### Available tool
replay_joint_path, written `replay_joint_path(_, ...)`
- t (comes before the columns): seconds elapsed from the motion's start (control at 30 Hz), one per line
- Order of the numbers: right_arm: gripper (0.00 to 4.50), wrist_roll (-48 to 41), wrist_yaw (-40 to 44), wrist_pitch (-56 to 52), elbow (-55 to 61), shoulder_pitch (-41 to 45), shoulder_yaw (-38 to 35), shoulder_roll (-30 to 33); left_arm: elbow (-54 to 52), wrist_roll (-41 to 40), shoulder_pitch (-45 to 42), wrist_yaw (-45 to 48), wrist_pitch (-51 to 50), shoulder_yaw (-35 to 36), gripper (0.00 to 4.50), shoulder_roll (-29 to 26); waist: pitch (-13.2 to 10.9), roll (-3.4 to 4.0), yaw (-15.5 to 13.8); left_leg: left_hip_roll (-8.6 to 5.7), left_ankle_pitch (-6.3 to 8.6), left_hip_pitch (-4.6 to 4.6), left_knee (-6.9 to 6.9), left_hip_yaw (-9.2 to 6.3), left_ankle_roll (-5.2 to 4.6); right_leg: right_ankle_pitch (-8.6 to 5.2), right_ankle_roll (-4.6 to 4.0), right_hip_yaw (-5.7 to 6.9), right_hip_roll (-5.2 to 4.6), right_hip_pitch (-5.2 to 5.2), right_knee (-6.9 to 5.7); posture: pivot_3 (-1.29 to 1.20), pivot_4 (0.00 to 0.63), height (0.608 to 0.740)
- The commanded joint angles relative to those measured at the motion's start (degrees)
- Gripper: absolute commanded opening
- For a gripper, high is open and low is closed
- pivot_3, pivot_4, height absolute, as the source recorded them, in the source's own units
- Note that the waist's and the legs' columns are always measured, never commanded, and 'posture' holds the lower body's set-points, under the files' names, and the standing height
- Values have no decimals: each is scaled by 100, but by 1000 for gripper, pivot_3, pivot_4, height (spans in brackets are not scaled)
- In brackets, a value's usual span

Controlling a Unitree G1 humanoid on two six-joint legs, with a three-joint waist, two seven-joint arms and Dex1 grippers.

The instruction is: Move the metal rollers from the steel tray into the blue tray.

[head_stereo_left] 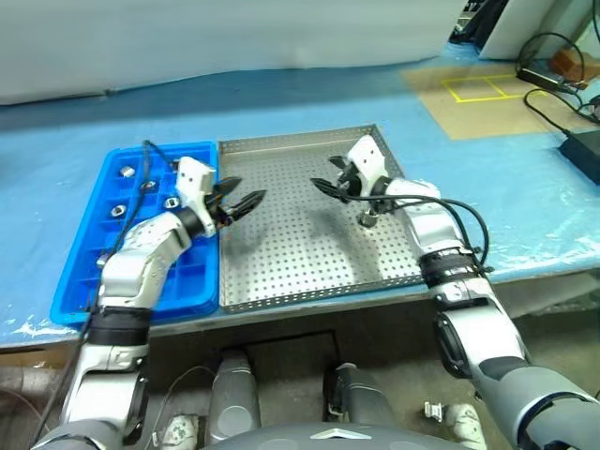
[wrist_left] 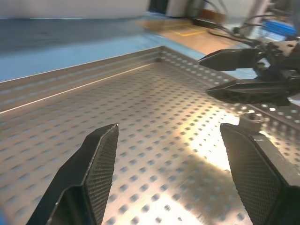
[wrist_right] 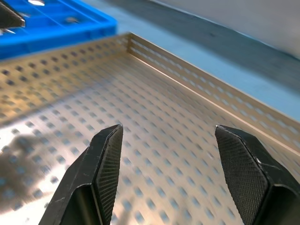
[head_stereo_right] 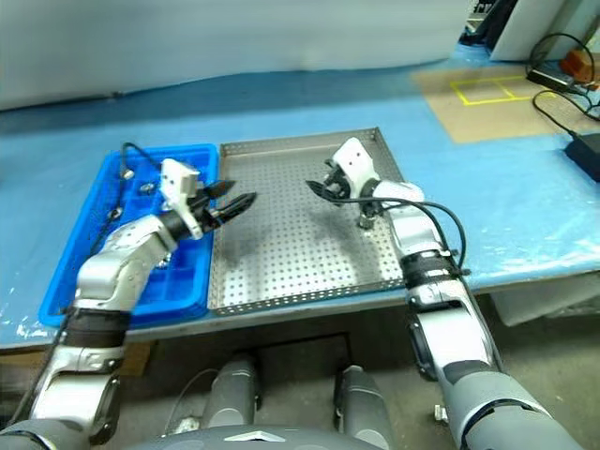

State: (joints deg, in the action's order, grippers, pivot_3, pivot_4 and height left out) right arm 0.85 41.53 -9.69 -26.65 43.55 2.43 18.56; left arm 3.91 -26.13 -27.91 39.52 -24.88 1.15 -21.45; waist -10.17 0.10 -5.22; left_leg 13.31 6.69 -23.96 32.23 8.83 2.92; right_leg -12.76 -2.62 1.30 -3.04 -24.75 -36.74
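The steel tray point(head_stereo_left: 291, 248) lies in the middle of the table, with the blue tray point(head_stereo_left: 84, 281) against its left side. One metal roller point(head_stereo_left: 368, 220) stands near the steel tray's right rim, just beneath my right wrist; it also shows as the roller point(wrist_left: 253, 119) in the left wrist view. Several more rollers point(head_stereo_left: 125, 172) sit in the blue tray's compartments. My left gripper point(head_stereo_left: 244, 202) hovers open over the steel tray's left edge, pointing right. My right gripper point(head_stereo_left: 325, 174) hovers open over the tray's far right part, pointing left. Neither holds anything.
The table is covered in blue sheeting point(head_stereo_left: 525, 187). At the far right lie a brown board with a yellow taped square point(head_stereo_left: 483, 89), black cables point(head_stereo_left: 553, 103) and a dark box point(head_stereo_left: 586, 150). The table's front edge runs just below the trays.
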Motion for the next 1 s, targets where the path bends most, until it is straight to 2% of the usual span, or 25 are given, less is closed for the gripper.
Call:
replay_joint_path(0.03,3265,-9,-144,-216,755,-311,-9,186,375,144,-326,350,289,-178,3669,109,0,0,107,0,0,2,-1,3,0,0,0,-2,0,0,0,-171,150,740)
replay_joint_path(0.2,3265,-18,-381,-389,975,-649,73,130,721,211,-582,552,409,-177,3669,200,0,0,308,3,6,10,-3,8,-10,0,-1,-7,6,1,1,-190,150,740)
replay_joint_path(0.37,3265,3,-410,-367,735,-748,184,107,730,170,-542,617,330,-78,3669,200,0,0,298,2,13,29,-2,15,-22,0,-1,-13,4,19,3,-190,150,740)
replay_joint_path(0.57,3265,-46,-790,-125,-675,-566,-65,193,399,166,-294,541,206,-23,3669,164,0,1,285,-2,23,50,-1,25,-38,-1,-1,-12,-5,48,14,-190,150,740)
replay_joint_path(0.77,3265,-32,-745,116,-1069,-529,17,230,268,171,-120,478,176,12,3669,136,-1,1,275,-7,27,63,-1,33,-44,-1,-1,-15,-14,60,17,-138,150,740)
replay_joint_path(0.87,2648,-129,-495,172,-934,-601,89,174,325,194,-126,479,209,21,3669,120,-1,1,276,-8,27,75,-2,34,-44,-1,0,-15,-15,70,16,-137,150,740)
replay_joint_path(0.97,1746,-44,-559,152,-878,-618,151,149,416,217,-165,499,256,34,3669,101,-1,1,279,-7,27,75,-2,34,-44,-1,1,-16,-15,69,16,-139,150,740)
replay_joint_path(1.0,1747,-12,-611,155,-896,-611,156,150,430,221,-171,502,265,34,3669,97,-1,1,280,-7,27,75,-3,34,-44,-1,1,-16,-14,69,17,-139,150,740)
